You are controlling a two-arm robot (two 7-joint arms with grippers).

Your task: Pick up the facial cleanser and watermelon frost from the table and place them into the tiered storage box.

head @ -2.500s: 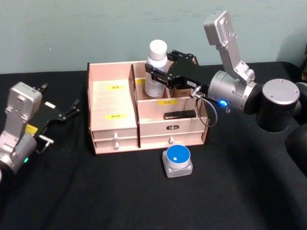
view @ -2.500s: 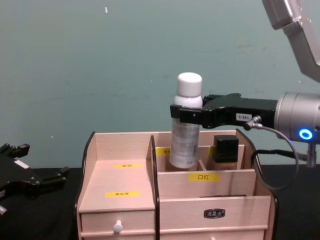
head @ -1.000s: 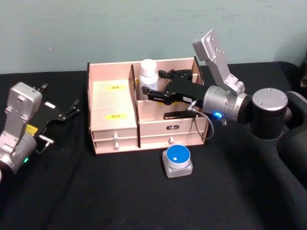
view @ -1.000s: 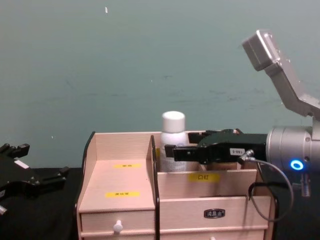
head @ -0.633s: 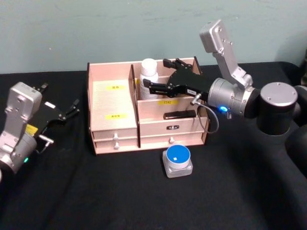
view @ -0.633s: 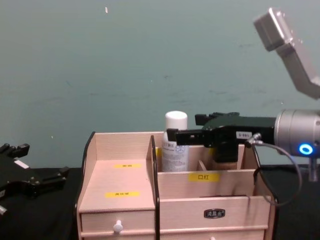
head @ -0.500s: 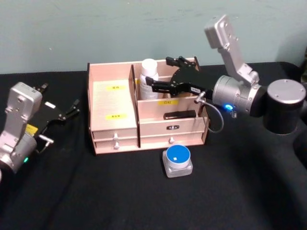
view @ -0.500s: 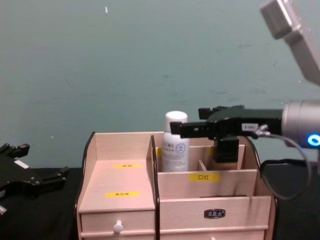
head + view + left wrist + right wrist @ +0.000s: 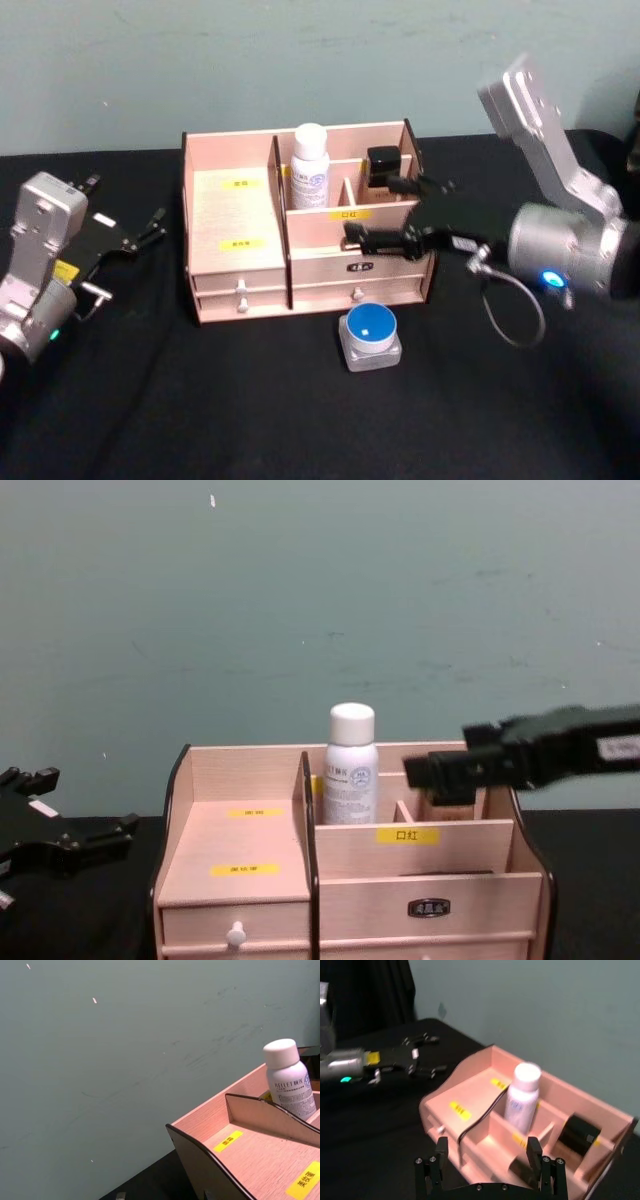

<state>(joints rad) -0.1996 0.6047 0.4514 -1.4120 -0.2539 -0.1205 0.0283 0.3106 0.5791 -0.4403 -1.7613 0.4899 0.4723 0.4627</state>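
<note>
Facial cleanser (image 9: 308, 152) — clear of right gripper (image 9: 372, 210)

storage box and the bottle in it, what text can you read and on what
"口红": yellow label on the tiered storage box's middle divider.
"BELLET", roughly: white bottle; its smaller print is too small.
Unreadable: the other yellow labels and the dark drawer plate, too blurred.

one tiered storage box (image 9: 232, 212), one white bottle (image 9: 308, 168), one blue-topped jar (image 9: 370, 336), seemingly one black container (image 9: 382, 164).
</note>
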